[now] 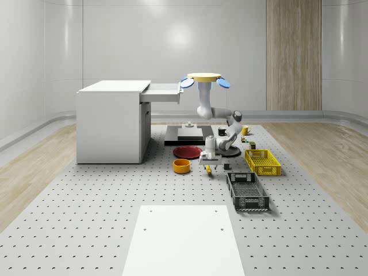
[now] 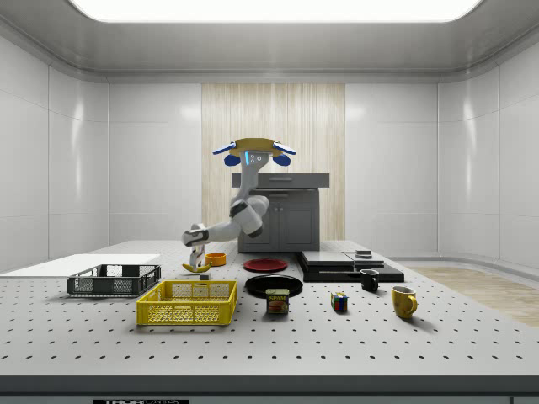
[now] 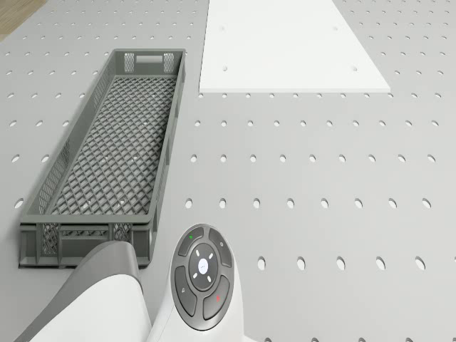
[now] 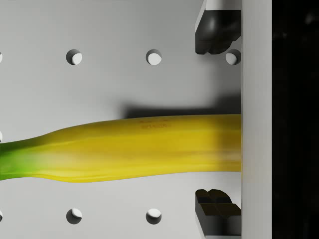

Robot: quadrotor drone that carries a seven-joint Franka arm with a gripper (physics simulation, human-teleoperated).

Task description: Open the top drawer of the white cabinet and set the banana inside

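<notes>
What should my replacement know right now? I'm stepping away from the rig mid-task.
Pincer: open, fingers straddling the yellow, green-stemmed banana, which lies on the perforated grey table; not yet grasped.
Drone: hovering beside the white cabinet, arm reaching down.
Done: the cabinet's top drawer is pulled open.
Left: close on the banana, lift it, place it in the drawer.

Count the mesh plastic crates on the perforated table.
2. The yellow mesh crate sits toward the whole-scene view's right; the dark grey mesh crate lies just in front of it, nearer the camera. None appears hidden.
</notes>
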